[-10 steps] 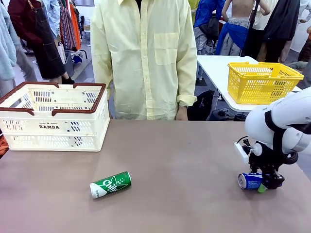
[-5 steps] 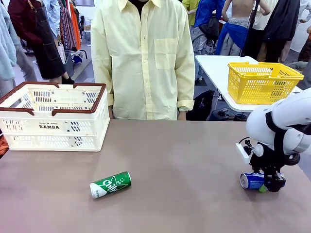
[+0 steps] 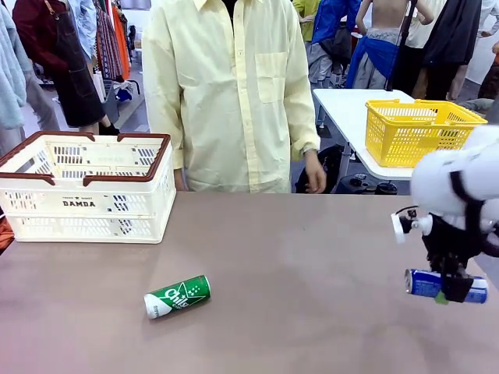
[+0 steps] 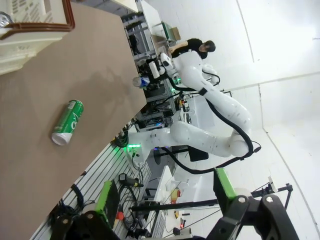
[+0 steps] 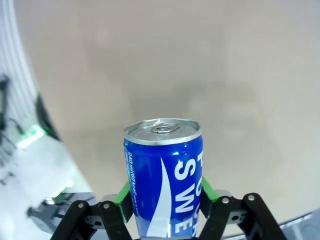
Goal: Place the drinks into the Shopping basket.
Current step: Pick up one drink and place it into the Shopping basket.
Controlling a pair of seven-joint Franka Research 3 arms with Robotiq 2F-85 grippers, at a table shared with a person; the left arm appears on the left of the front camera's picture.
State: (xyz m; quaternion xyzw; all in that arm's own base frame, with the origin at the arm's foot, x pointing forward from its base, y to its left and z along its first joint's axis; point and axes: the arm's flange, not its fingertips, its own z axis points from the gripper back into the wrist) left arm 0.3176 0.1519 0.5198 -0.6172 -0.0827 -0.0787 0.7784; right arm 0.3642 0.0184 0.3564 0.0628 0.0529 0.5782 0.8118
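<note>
While the right tool (image 3: 454, 294) clamps the blue can (image 3: 422, 282) sideways around its middle, seemingly just clear of the surface (image 3: 312, 249) at the near right edge, the step in hand is carrying this drink to the Shopping basket (image 3: 78, 204) at the far left. The next move calls for a long leftward sweep, rising over the rim before release. The left tool (image 4: 165, 200) hangs wide open and empty, and a green can (image 3: 177, 296) lies on its side, near left.

blue can (image 3: 427, 283) lifted off table (image 3: 312, 257)
</note>
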